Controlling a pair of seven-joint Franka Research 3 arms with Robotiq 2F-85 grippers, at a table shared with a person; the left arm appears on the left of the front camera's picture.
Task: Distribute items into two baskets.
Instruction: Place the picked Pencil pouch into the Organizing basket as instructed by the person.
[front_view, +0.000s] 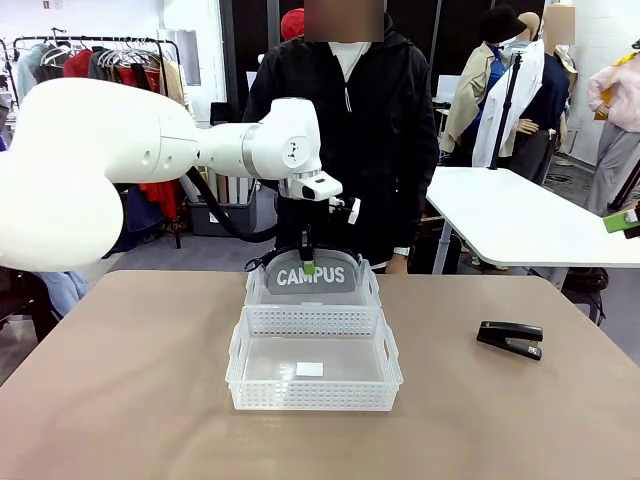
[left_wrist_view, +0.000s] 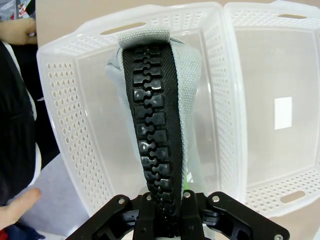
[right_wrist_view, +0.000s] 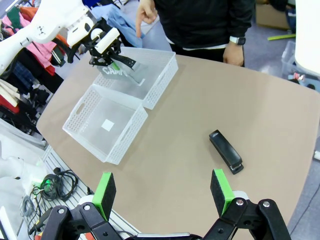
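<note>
Front view: tan table (front_view: 120, 400) bears stapler (front_view: 510, 338); clothes rack (front_view: 110, 58) stands behind.

TEXT: "CAMPUS" | STYLE: white capitals, single line | ON: grey fabric pouch (front_view: 310, 277), lettered face toward the camera | PLACE: front view, centre of frame, slightly below the middle | ALSO: right wrist view, upper left of frame, same lettering seen at a slant, only "CAM" legible | OTHER PRINT: background signs too small to read
</note>
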